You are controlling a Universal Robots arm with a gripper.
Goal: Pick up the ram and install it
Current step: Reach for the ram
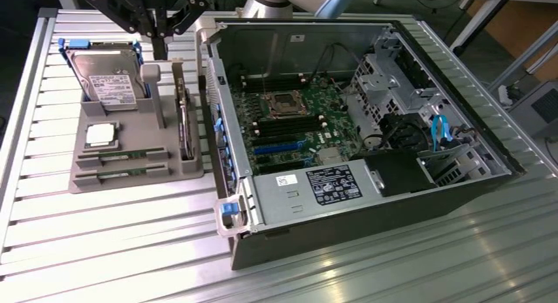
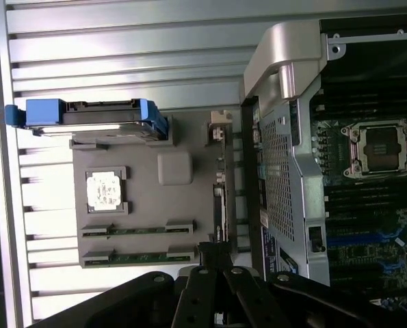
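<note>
Lying in two parallel slots of the gray tray [image 1: 144, 136]: the ram [image 1: 122, 158] and its twin [image 1: 122, 174], narrow green sticks. Tray is also holding hard drive [image 1: 109, 81], processor [image 1: 102, 134], expansion card [image 1: 181, 123]. End effector [image 1: 161, 53] is hanging above it, fingers pressed together, gripping nothing.

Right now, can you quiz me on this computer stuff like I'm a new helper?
1. True or false: both ram sticks sit in slots of the grey holder.
2. How many ram sticks does the gripper carry? A) none B) one C) two
3. Fill in: the gripper hangs above the grey holder with its jaws ____.
Key: 1 true; 2 A; 3 shut.
</note>
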